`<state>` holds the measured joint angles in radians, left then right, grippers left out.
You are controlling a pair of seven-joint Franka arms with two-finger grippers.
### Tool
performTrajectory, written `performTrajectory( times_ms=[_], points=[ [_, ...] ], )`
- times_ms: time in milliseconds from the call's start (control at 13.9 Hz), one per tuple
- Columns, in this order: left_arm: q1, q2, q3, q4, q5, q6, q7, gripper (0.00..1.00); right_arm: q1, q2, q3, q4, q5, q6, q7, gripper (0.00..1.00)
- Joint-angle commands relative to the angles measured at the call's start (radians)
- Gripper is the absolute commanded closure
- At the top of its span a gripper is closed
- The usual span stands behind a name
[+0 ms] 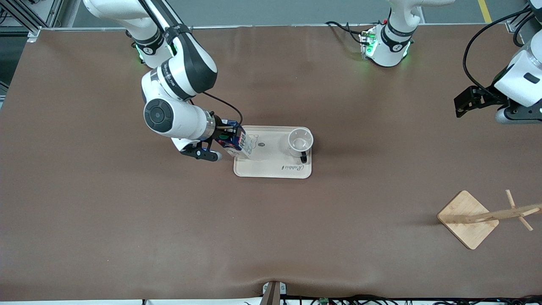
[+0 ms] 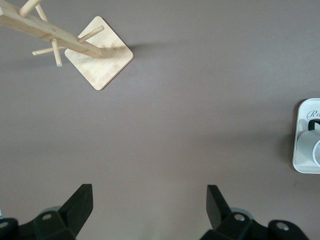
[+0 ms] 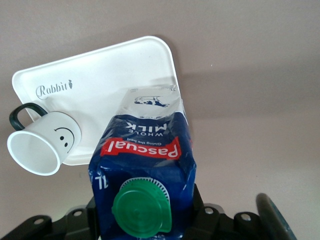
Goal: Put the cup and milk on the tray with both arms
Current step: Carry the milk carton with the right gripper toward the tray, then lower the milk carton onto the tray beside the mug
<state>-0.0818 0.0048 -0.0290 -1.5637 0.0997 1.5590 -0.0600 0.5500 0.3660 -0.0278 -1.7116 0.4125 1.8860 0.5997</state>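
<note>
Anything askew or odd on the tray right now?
Nothing spilled or damaged. The milk carton is tilted, not standing flat, gripped by the right gripper over the tray at the right arm's end. The cup stands upright on the tray. The left gripper waits open above bare table, near the wooden mug rack.

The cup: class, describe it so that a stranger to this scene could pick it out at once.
Find the cream tray in the middle of the brown table. The cup stands upright on it, at the end toward the left arm. Unlike the blue milk beside it, it is white, with a black handle and smiley face.
</note>
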Motion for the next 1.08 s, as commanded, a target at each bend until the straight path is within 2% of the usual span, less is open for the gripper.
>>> performTrajectory(
  times_ms=[0,862,1006],
  points=[
    [-0.004,-0.011,0.003,-0.01,-0.017,-0.007,-0.003,0.0,0.033,0.028,-0.014,0.026,0.005,-0.01,0.009,1.0],
    [0.004,-0.017,0.003,-0.007,-0.017,-0.01,-0.001,0.0,0.08,0.068,-0.017,0.024,-0.017,0.028,0.009,0.98],
    [0.004,-0.017,0.004,-0.009,-0.017,-0.01,-0.003,0.0,0.085,0.068,-0.015,0.026,-0.056,0.028,0.009,0.98]
  ],
)
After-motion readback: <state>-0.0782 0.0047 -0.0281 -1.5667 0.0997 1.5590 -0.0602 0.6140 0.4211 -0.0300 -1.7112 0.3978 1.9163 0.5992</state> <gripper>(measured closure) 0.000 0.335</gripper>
